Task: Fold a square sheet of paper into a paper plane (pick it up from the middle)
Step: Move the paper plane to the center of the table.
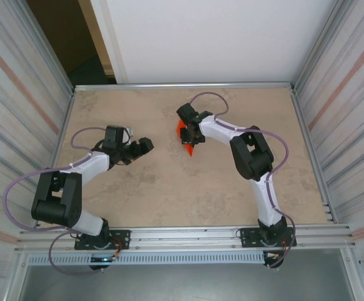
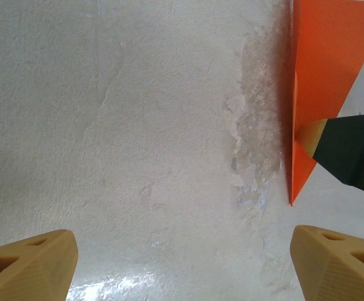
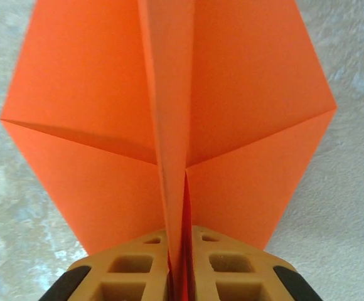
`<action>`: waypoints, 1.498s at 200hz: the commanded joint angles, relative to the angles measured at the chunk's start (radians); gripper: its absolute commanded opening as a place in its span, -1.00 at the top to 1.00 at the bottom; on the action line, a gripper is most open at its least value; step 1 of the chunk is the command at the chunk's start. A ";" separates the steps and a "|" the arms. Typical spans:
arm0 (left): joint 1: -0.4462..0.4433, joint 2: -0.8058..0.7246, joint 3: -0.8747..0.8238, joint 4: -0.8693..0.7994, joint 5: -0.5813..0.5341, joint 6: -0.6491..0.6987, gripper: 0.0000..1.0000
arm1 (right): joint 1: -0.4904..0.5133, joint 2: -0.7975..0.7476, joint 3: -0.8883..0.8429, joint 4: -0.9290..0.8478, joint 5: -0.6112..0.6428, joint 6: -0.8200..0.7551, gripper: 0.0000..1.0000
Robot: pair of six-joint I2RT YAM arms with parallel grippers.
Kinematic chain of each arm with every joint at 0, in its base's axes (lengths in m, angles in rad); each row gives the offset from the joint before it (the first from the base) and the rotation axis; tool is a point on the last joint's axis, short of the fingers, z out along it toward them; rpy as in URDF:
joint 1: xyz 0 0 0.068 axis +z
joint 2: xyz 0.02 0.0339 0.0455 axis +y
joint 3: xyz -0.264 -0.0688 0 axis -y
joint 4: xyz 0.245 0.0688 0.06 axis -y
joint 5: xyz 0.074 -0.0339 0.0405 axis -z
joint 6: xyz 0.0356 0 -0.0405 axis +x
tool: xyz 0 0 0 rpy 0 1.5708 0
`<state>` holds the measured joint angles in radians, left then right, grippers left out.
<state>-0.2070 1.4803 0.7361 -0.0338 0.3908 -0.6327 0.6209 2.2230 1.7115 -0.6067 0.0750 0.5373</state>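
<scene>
The orange square sheet of paper is folded into a pointed paper plane (image 1: 182,130) with creased wings and a raised centre fold (image 3: 169,113). My right gripper (image 1: 192,134) is shut on that centre fold, its tan fingers (image 3: 135,266) pressed against the paper from both sides (image 3: 181,266). In the left wrist view the paper plane (image 2: 323,69) stands at the right edge with the right gripper's finger (image 2: 348,153) on it. My left gripper (image 1: 145,145) is open and holds nothing (image 2: 185,257), a little to the left of the plane, with bare table between its fingertips (image 2: 31,263).
The beige table (image 1: 169,188) is walled by metal rails on the left, right and far sides. A worn, mottled patch of table surface (image 2: 257,125) lies just left of the plane.
</scene>
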 commanded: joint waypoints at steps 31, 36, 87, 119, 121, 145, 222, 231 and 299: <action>0.002 -0.017 -0.010 -0.012 -0.007 0.019 -0.77 | -0.007 0.040 0.035 -0.064 0.004 -0.010 0.61; 0.002 -0.016 -0.010 -0.011 -0.007 0.019 -0.77 | -0.007 0.042 0.036 -0.064 0.004 -0.009 0.60; 0.002 -0.011 -0.012 -0.008 -0.001 0.019 -0.77 | -0.010 0.091 0.049 -0.083 -0.005 -0.001 0.50; 0.003 -0.011 -0.015 -0.010 -0.002 0.021 -0.77 | -0.012 0.113 0.056 -0.095 -0.003 0.002 0.40; 0.002 -0.009 -0.014 -0.011 -0.002 0.021 -0.77 | -0.012 0.113 0.057 -0.097 -0.003 0.002 0.40; 0.003 -0.009 -0.014 -0.010 -0.004 0.021 -0.77 | -0.014 0.124 0.071 -0.108 0.011 0.004 0.35; 0.003 -0.010 -0.008 -0.020 -0.005 0.021 -0.76 | -0.024 0.145 0.108 -0.123 0.039 0.019 0.35; 0.004 -0.010 -0.007 -0.022 -0.005 0.022 -0.76 | -0.026 0.147 0.113 -0.123 0.040 0.022 0.36; 0.002 -0.015 -0.004 -0.027 -0.003 0.023 -0.76 | -0.028 0.168 0.138 -0.134 0.033 0.027 0.33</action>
<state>-0.2070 1.4803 0.7361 -0.0341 0.3912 -0.6308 0.6064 2.3184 1.8572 -0.6785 0.0902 0.5423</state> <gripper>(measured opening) 0.882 0.333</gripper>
